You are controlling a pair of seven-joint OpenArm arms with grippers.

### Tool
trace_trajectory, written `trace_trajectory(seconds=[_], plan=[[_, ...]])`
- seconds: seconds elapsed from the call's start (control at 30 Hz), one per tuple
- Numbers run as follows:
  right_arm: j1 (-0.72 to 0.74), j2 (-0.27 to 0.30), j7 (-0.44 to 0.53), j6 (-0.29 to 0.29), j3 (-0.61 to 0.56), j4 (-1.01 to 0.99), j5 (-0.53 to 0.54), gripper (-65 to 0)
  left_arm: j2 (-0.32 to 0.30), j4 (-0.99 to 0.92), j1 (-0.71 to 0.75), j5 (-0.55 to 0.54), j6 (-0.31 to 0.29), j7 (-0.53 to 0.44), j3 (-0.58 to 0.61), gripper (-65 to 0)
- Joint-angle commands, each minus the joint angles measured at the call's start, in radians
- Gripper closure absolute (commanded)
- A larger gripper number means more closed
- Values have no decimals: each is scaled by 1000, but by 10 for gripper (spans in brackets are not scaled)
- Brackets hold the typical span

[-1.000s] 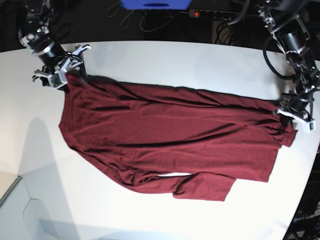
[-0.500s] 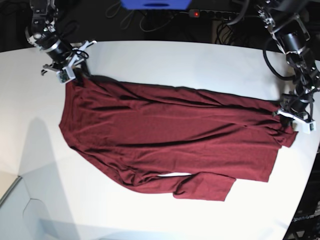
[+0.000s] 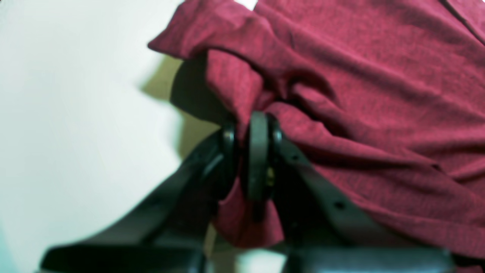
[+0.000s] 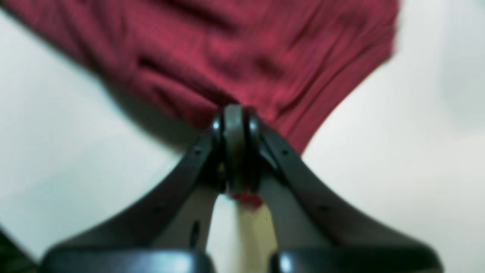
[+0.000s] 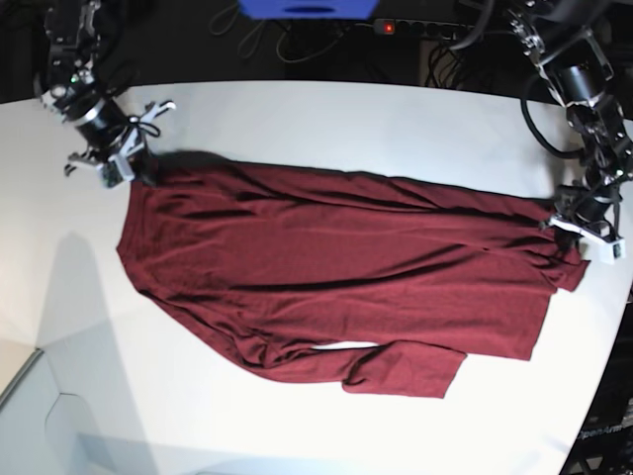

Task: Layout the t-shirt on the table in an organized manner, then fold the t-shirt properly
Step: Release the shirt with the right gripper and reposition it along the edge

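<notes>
T-shirt (image 5: 336,277) spread lengthwise across the white counter (image 5: 326,119), wrinkled, one sleeve folded near the front edge. Left claw (image 3: 252,151) pinches a bunched fabric edge; right claw (image 4: 235,148) is pressed together on the opposite corner.

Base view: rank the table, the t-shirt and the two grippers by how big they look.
1. table
2. t-shirt
3. left gripper and right gripper: both small and look about alike, so no ranking between them.
</notes>
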Motion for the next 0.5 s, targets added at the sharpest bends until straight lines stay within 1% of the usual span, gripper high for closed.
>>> trace_trajectory(seconds=[0.0, 0.27, 0.47], plan=[[23, 16, 25, -2, 4, 20, 18, 0, -22, 14, -15, -15, -5, -27, -4, -2], [123, 18, 18, 0, 2, 9, 18, 0, -22, 16, -15, -15, -5, -25, -2, -2], [196, 25, 21, 0, -47, -106, 17, 0, -22, 16, -15, -15, -5, -27, -2, -2]])
